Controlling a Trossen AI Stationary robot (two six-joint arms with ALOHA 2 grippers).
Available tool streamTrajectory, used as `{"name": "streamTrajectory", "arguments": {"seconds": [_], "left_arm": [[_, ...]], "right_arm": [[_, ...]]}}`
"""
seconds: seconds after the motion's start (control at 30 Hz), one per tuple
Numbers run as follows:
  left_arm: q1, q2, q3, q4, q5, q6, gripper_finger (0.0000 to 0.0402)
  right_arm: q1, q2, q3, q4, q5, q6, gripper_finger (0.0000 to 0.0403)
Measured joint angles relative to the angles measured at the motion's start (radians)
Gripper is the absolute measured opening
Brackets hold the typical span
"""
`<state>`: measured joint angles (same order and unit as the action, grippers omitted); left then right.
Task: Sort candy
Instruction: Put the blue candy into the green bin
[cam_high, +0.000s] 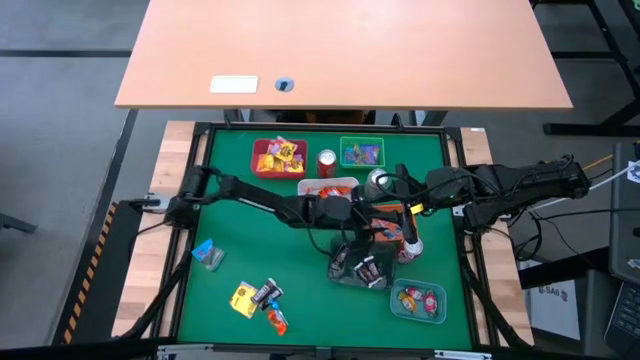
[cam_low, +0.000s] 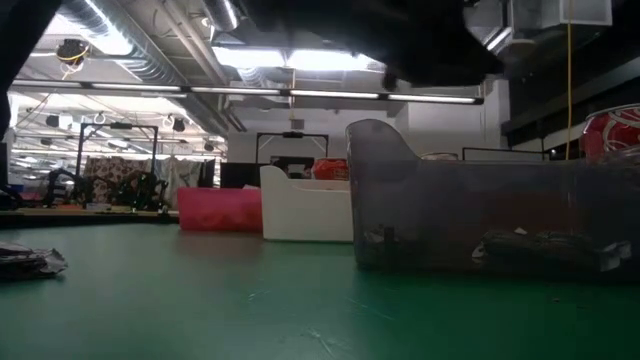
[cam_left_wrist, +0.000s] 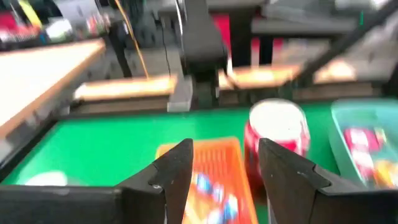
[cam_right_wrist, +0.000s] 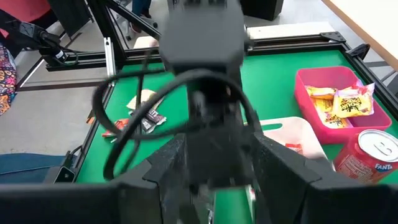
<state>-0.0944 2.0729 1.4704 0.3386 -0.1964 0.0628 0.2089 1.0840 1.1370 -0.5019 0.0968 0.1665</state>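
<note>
while both arms crowd together at the centre of the overhead frame, the left gripper hangs over an orange tray, and its wrist camera shows its two dark fingers spread apart with nothing between them, that tray directly below. the right gripper sits just above it in the frame, close to a silver can; its fingers also stand apart and appear to hold nothing, though the left arm's body blocks much of its own camera.

the candy is scattered. a loose pile of yellow, dark and orange sweets lies at lower left of the overhead frame on the green mat, with a blue sweet further left. sorted pieces already fill a red tray and a green tray near the top, a white tray, a clear tray below centre, and a teal tray at lower right. a red can stands between the red and green trays.

judging from this, the left gripper seems to be at a drop-off over the orange tray. to do it well, it should lift straight up before swinging towards the loose pile, keeping clear of the right arm and the cans, then come down on one sweet at a time.
</note>
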Motion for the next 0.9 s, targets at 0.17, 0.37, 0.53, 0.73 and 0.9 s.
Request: {"name": "streamTrajectory", "arguments": {"seconds": [0.17, 0.37, 0.53, 0.73, 0.9], "left_arm": [[-0.006, -0.134, 0.000, -0.351, 0.000, 0.000, 0.0172], [-0.045, -0.310, 0.000, -0.737, -0.002, -0.029, 0.0172], [-0.106, -0.442, -0.043, -0.957, -0.010, -0.154, 0.0172], [-0.212, -0.631, -0.206, -1.023, -0.064, -0.376, 0.0172], [-0.312, -0.809, -0.367, -1.077, -0.105, -0.625, 0.0172]], "right_arm": [[0.000, 0.000, 0.000, -0.005, 0.000, 0.000, 0.0179], [0.000, 0.000, 0.000, -0.006, 0.000, 0.000, 0.0179], [0.000, 0.000, 0.000, -0.030, 0.000, 0.000, 0.0179], [0.000, -0.008, -0.001, -0.069, 0.024, 0.000, 0.0179], [0.000, -0.063, -0.001, -0.122, 0.035, 0.002, 0.0179]]}}
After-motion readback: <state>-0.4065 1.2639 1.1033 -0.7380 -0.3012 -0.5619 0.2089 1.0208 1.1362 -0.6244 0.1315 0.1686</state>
